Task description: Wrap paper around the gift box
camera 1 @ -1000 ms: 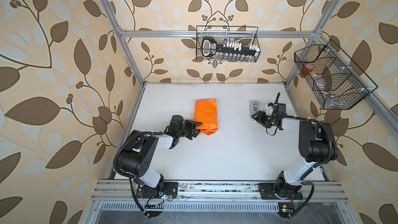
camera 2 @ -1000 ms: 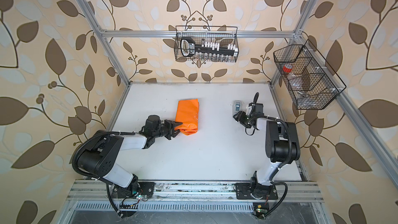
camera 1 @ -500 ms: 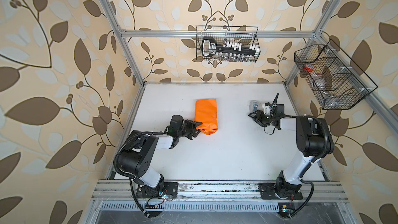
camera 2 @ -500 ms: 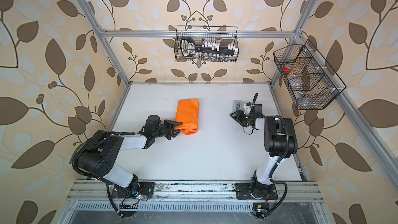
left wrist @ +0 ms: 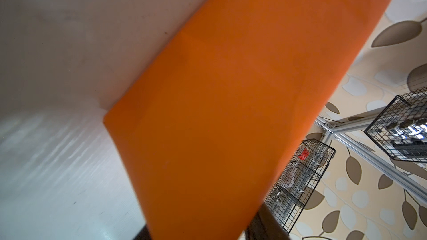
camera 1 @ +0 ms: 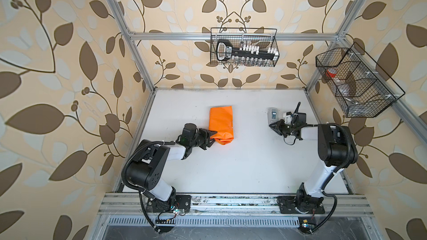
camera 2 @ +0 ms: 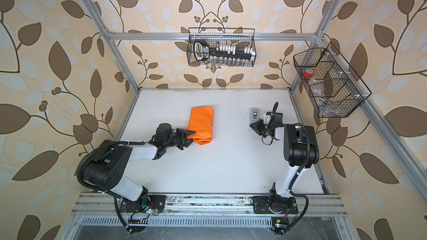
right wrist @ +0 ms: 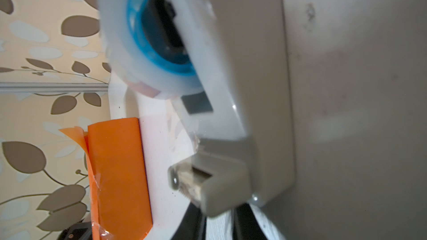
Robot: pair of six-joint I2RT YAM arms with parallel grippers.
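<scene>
The gift box is not to be seen. It is judged to lie inside the paper point(camera 1: 220, 121), which is folded into a long orange parcel on the desk point(camera 1: 231, 169), left of the middle and well clear of every edge. Over the last second neither parcel nor left gripper point(camera 1: 213, 137) has been moved; its jaws are part-closed on the parcel's near end. Only the right arm has been shifted a little. The right gripper point(camera 1: 273, 126) is kept at the cutter end of the tape dispenser point(camera 1: 273, 114); how far its jaws are closed, and whether tape is held, cannot be told. A sealing step is judged to be in hand; a loose flap point(right wrist: 71, 132) is left at the far end. Bare desk is left between parcel and dispenser, and the dispenser itself is set well clear of the frame rails point(camera 1: 314, 114).
</scene>
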